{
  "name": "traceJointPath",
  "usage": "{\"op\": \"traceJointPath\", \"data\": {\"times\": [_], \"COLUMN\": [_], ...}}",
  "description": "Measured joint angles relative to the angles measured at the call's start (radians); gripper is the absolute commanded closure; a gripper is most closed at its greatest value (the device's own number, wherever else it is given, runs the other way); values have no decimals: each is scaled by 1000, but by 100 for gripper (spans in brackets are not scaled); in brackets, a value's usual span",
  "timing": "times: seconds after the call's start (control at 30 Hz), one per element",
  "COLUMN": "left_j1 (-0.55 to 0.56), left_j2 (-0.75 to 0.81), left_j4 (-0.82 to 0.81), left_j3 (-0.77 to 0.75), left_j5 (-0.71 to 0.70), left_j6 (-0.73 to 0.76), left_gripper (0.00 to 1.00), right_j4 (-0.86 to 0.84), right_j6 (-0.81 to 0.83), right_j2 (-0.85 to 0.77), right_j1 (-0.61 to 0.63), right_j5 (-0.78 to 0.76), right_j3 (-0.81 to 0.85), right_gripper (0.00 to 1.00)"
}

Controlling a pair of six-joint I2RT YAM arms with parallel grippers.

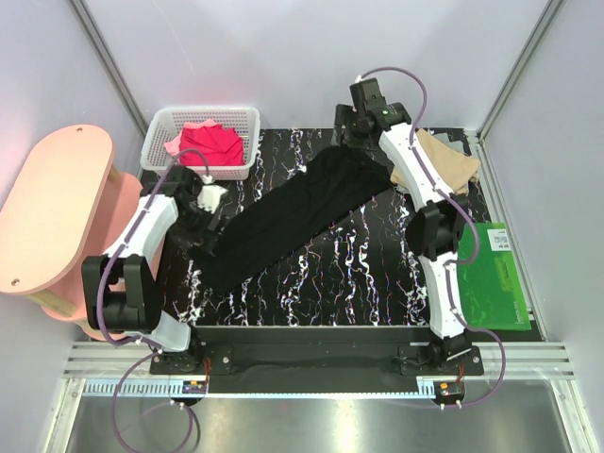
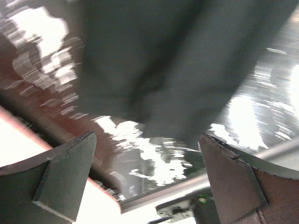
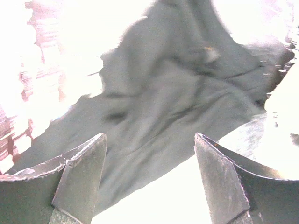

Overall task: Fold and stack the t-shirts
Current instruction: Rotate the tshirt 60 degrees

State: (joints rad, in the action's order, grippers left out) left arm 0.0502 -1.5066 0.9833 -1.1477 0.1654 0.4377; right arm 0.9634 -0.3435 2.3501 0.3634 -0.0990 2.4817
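On the far left we see a pink rounded wooden side table (image 1: pixel 52 212) standing off the bench. Next to it is a white plastic mesh basket (image 1: pixel 156 151) with crumpled red and pink t-shirts (image 1: pixel 209 143) inside. We think they wait there until it is their turn to be folded. Just in front of the basket hangs the left tool (image 1: pixel 206 209), with its two fingers (image 2: pixel 65 177) spread as wide as they go and nothing between them. It sits right by the near left end of the big black t-shirt (image 1: pixel 293 212). In the left wrist view the dark cloth is just ahead of the fingers, but that view is blurry and we cannot tell if they touch it. The black t-shirt lies flat on the black marble-patterned bench (image 1: pixel 359 274) as one long slanted strip, running from near left to far right. We think it is stretched out like this so each arm can take one end. At the far right end of the strip is the right tool (image 1: pixel 354 132), also spread apart and holding nothing. In the right wrist view the black cloth lies spread out ahead of its fingers (image 3: pixel 79 177). So the shirt lies between the two tools, one tool at each end. Further right, a tan t-shirt (image 1: pixel 448 160) rests folded at the far corner of the bench, partly under the right arm, and we guess the stack goes there. Last, a flat green rectangular board (image 1: pixel 495 274) lies at the right edge of the bench.
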Motion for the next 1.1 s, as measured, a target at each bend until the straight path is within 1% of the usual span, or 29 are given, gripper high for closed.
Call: {"op": "traceJointPath", "data": {"times": [0.07,0.17,0.33,0.47,0.57,0.77,0.9,1.1], "left_j1": [-53,-54,-3,82,128,142,145,166], "left_j2": [0,-3,-41,-69,-76,-130,-180,-214], "left_j4": [-31,-63,-80,-98,-97,-123,-153,-165], "left_j3": [10,46,76,75,56,32,61,92], "left_j5": [-49,-93,-132,-166,-173,-203,-232,-288], "left_j6": [10,15,4,-12,-18,-20,-19,-20], "left_gripper": [1,2,2,1,1,2,2,2], "right_j4": [-1,-8,-20,-24,-27,-57,-69,-77], "right_j6": [-1,-1,-6,-25,-39,-71,-81,-81], "right_j2": [-73,-154,-151,-98,-63,-34,8,68], "right_j1": [34,97,192,213,204,198,198,195], "right_j5": [32,69,118,151,160,196,219,225], "right_j3": [-28,-116,-287,-381,-391,-388,-388,-380], "right_gripper": [17,17,19,20,20,22,22,21]}}
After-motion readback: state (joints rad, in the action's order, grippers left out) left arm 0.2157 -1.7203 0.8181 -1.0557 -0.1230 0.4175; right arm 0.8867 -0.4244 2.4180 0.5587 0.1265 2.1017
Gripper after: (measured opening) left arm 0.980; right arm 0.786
